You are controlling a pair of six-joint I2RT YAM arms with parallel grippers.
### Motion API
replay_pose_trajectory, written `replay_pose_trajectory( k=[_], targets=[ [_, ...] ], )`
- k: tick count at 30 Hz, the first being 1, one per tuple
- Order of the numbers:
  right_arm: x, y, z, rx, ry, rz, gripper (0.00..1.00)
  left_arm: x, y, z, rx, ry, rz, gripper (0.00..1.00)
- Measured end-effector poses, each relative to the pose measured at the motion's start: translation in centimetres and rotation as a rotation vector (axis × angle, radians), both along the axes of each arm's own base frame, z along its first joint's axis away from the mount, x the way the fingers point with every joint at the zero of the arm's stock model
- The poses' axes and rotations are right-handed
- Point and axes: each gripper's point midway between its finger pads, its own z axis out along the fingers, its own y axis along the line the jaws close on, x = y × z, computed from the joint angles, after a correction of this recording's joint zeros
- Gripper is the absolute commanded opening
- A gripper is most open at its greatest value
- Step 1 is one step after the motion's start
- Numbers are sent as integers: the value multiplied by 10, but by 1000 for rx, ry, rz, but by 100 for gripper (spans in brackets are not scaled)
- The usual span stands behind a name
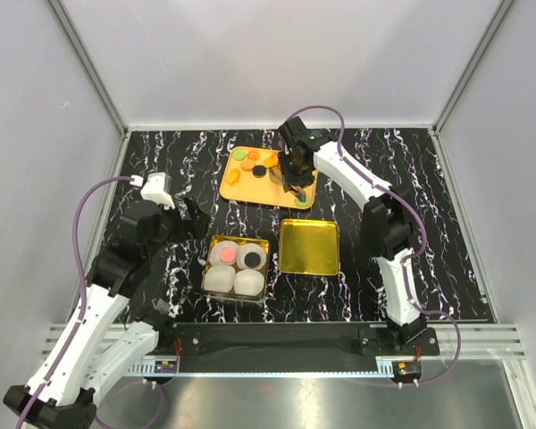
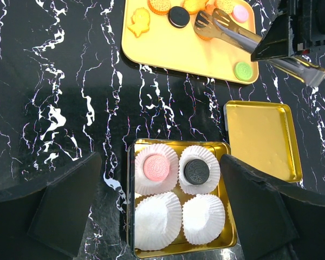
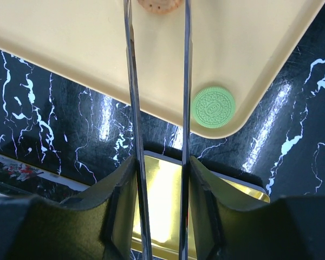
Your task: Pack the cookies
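Several cookies lie on an orange tray (image 1: 241, 189) at the back, among them a green one (image 3: 213, 106) near its corner and a black one (image 2: 179, 16). My right gripper (image 1: 292, 174) is shut on metal tongs (image 2: 244, 38). The tong arms (image 3: 132, 108) reach over the tray, their tips on either side of an orange cookie (image 3: 160, 4). I cannot tell whether they pinch it. A gold tin (image 2: 176, 143) holds four white paper cups. One has a pink cookie (image 2: 156, 168), one a black cookie (image 2: 196, 171), and two are empty. My left gripper (image 2: 160, 200) is open behind and to the left of the tin.
The tin's gold lid (image 1: 309, 247) lies open side up to the right of the tin, in front of the tray. The table is black marble-patterned, walled by white panels at the back and both sides.
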Motion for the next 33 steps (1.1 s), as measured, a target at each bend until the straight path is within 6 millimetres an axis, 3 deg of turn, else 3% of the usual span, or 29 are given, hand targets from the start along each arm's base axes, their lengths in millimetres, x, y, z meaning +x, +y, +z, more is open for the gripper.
replay_pose_trajectory(
  k=[10,22,28,33],
  targets=[
    [-4,-5,28,14,-37,-5,44,0,0,0,-3,1,-2,99],
    [-9,-5,42,37,-48,-2,44,0,0,0,-7,2,-5,99],
    [-37,1,73,74,-83,31,45,0,1,0,-7,2,1,99],
    [-89,34,94,105,-98,137,45,1,3,0,-7,2,7,99]
  ],
)
